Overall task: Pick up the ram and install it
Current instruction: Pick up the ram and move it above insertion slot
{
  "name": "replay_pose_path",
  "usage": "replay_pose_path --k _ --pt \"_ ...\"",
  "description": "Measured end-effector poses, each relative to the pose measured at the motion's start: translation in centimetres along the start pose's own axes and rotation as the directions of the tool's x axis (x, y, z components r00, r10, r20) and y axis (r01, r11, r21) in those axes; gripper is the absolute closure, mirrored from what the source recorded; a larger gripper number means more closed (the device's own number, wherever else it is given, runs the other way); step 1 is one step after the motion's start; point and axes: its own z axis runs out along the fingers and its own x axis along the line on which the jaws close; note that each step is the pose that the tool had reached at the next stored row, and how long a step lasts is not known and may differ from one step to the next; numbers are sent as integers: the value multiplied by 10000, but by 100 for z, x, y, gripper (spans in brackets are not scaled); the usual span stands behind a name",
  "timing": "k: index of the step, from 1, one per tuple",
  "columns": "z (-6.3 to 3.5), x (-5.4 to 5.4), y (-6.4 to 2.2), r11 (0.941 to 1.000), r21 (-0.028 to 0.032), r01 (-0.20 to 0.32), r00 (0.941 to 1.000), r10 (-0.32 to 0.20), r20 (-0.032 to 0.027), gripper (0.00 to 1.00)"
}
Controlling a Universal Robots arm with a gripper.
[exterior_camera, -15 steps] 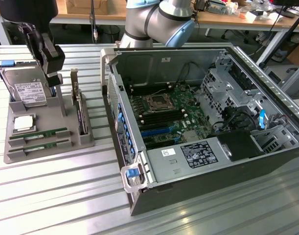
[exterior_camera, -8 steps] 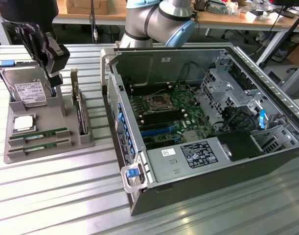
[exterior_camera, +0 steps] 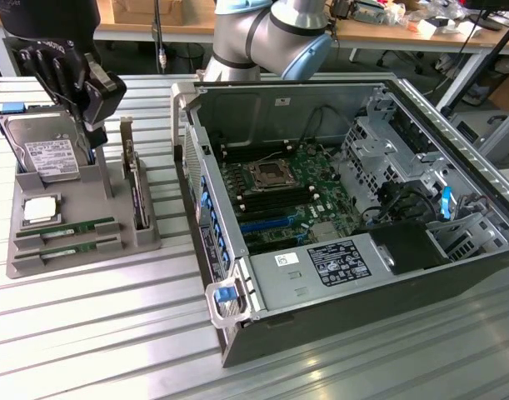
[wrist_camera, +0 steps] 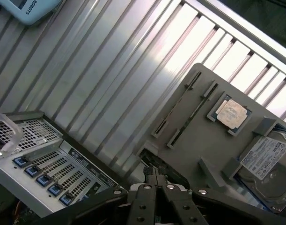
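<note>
Exterior view: the open computer case (exterior_camera: 237,108) takes the exterior view's right, with a grey parts tray (exterior_camera: 37,265) beside it on the left. The black gripper (exterior_camera: 92,125) hangs over the tray near the hard drive (exterior_camera: 50,154), fingers closed together. The ram (exterior_camera: 67,227) and its twin (exterior_camera: 68,246) sit in tray slots beside the CPU (exterior_camera: 39,210), apart from the gripper.

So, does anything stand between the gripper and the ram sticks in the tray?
Nothing visible. The gripper hangs above the tray beside the hard drive and expansion card; both ram sticks lie uncovered in their slots, open from above.
</note>
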Motion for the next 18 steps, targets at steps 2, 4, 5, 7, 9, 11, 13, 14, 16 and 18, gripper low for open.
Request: replay_pose_path --k 2,4,5,7,9,11,13,14,16,18 --pt "0 0 0 9999 13 169 9999 -169 -11 89" --pt "1 0 0 9988 37 494 9988 -494 -33 89" --pt "1 0 0 9978 47 655 9978 -655 -44 89" --pt "1 0 0 9964 60 842 9964 -842 -57 89" --pt "1 0 0 9927 86 1203 9927 -1202 -81 89" --pt "2 0 0 9877 111 1561 9877 -1560 -107 89" --pt "2 0 0 9842 124 1766 9842 -1764 -122 89" --pt "3 0 0 9830 129 1834 9830 -1832 -128 89" --pt "3 0 0 9800 137 1985 9800 -1983 -140 89" --pt "3 0 0 9763 147 2159 9763 -2157 -155 89"
